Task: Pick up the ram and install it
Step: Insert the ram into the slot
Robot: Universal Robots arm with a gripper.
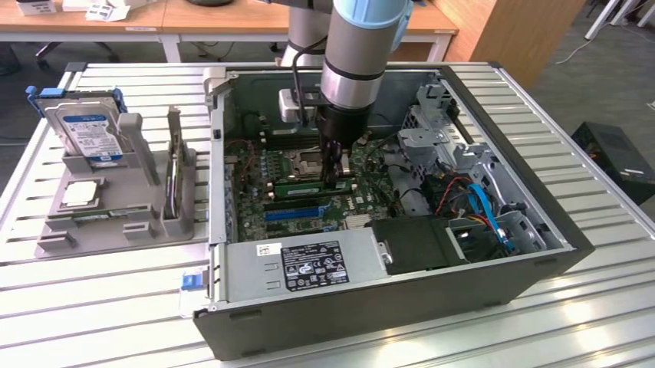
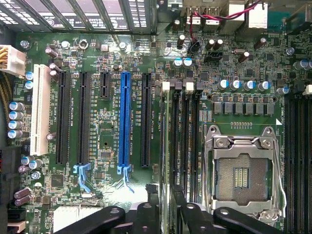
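Exterior view: pincer stands over the ram, upright on the motherboard; installation appears near complete; whether the pincer is clamped or open, cannot tell

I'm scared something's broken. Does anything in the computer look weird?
Nothing looks broken or spilled. The only odd bit: the square socket on the board is empty, while a silver chip sits outside on the gray tray.

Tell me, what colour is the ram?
The ram is green; the exterior view shows it best.
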